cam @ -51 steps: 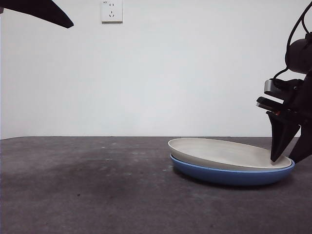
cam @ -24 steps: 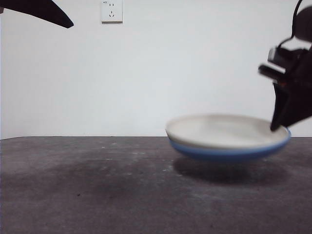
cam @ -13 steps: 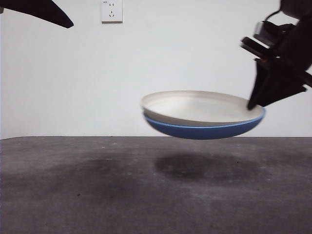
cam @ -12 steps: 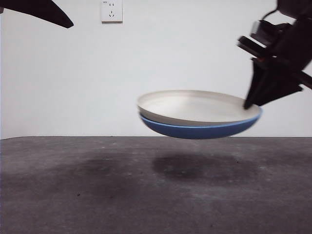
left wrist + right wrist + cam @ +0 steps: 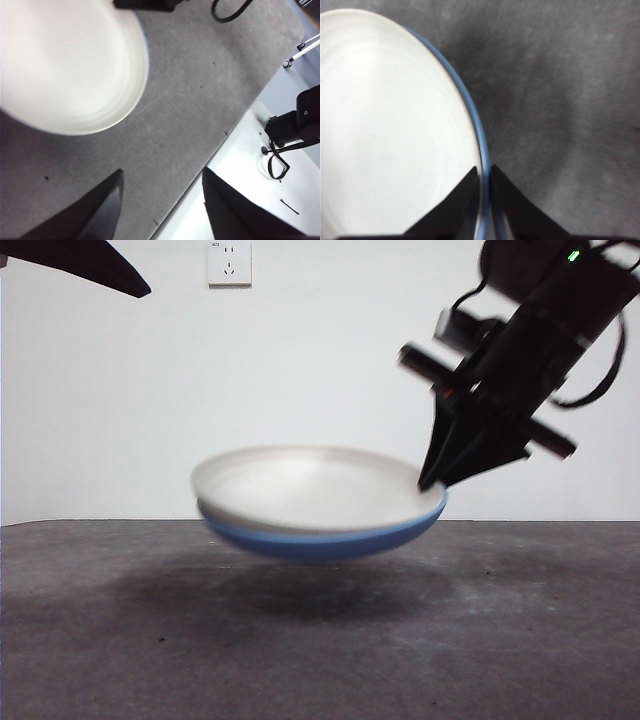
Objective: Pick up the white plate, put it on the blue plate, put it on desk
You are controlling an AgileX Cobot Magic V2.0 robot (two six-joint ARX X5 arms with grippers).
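Observation:
The white plate lies nested in the blue plate, and both hang in the air a little above the desk, blurred by motion. My right gripper is shut on the stacked rims at their right side, coming down from the upper right. In the right wrist view the two black jaws pinch the rims of the white plate and the blue plate at the right gripper. My left gripper is open, high above the desk, looking down on the white plate.
A black tip of the waiting arm shows at the top left corner. A wall socket sits on the white wall behind. The plates' shadow lies on the desk beneath them.
The right gripper has lifted both plates off the desk together and carried them leftward; they now hang lower than half a second ago.

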